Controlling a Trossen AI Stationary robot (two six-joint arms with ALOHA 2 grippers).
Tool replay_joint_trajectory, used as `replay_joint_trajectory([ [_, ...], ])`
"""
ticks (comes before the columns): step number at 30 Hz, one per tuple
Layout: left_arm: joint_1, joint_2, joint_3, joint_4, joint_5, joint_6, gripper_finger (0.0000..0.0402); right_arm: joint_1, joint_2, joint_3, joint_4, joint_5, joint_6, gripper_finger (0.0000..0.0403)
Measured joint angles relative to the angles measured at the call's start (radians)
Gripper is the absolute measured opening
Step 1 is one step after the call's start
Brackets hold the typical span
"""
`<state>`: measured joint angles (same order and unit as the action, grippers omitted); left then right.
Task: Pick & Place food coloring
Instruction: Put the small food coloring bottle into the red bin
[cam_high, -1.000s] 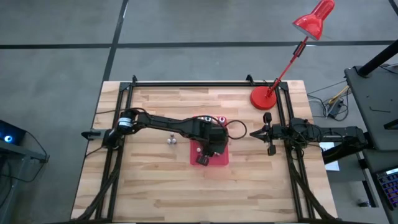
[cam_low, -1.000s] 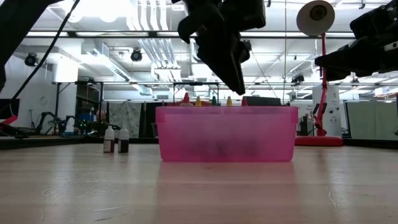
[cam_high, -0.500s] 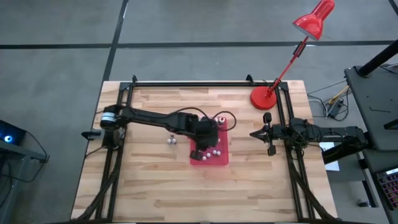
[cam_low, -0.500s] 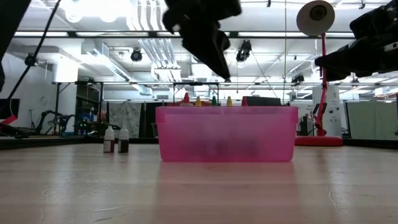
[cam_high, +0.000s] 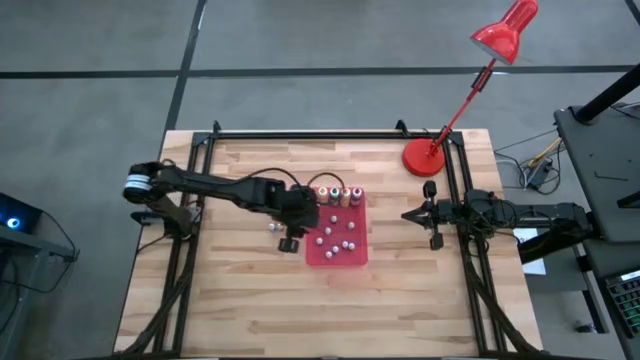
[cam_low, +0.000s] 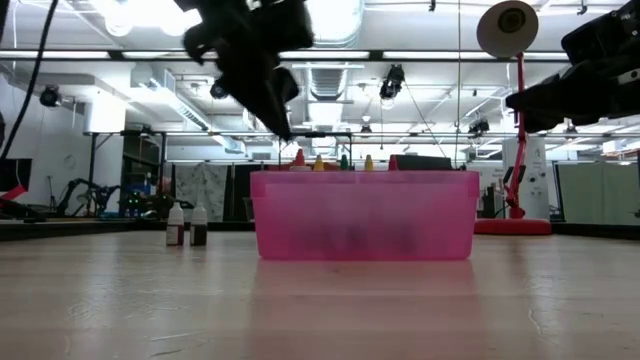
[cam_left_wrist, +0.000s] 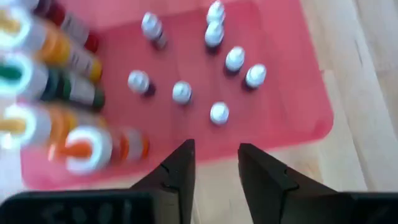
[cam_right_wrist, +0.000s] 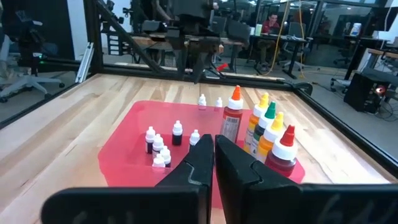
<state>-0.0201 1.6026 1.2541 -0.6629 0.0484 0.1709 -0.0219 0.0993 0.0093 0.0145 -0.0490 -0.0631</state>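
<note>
Hovering above the left edge of the flat red rectangular plastic tray (cam_high: 337, 257), my left gripper (cam_high: 289, 243) has its fingers slightly parted, empty. Tiny white-capped food coloring bottles (cam_high: 337, 236) stand inside the tray; two more (cam_high: 276, 226) stand on the wooden worktop (cam_high: 240, 300) just left. My right gripper (cam_high: 413, 214) waits shut near the right edge.

Robotics lab — desks (cam_right_wrist: 283, 46), ceiling ducts (cam_low: 240, 75)

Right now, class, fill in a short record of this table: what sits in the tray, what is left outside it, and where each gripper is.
tray: red, on the table
in tray: small white-capped bottles, five taller bottles along its far edge
outside tray: two small bottles to its left
left gripper: open, empty, above the tray's left edge
right gripper: shut, waiting at the table's right edge
</note>
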Motion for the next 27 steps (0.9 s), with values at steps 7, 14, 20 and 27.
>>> replay_joint_trajectory([
  [7,0.046,-0.109,-0.142,0.006,-0.032,-0.080,0.0170,0.000,0.008,0.000,0.000,-0.001,-0.001,0.0009],
  [14,0.111,-0.148,-0.211,-0.052,-0.096,-0.094,0.0197,0.000,0.008,0.000,0.000,-0.001,-0.001,0.0009],
  [20,0.196,-0.149,-0.215,-0.098,-0.089,-0.080,0.0197,0.000,0.008,0.000,0.000,-0.001,0.000,0.0009],
  [27,0.274,-0.143,-0.215,-0.175,-0.057,-0.019,0.0197,0.000,0.008,0.000,0.000,-0.001,0.002,0.0009],
])
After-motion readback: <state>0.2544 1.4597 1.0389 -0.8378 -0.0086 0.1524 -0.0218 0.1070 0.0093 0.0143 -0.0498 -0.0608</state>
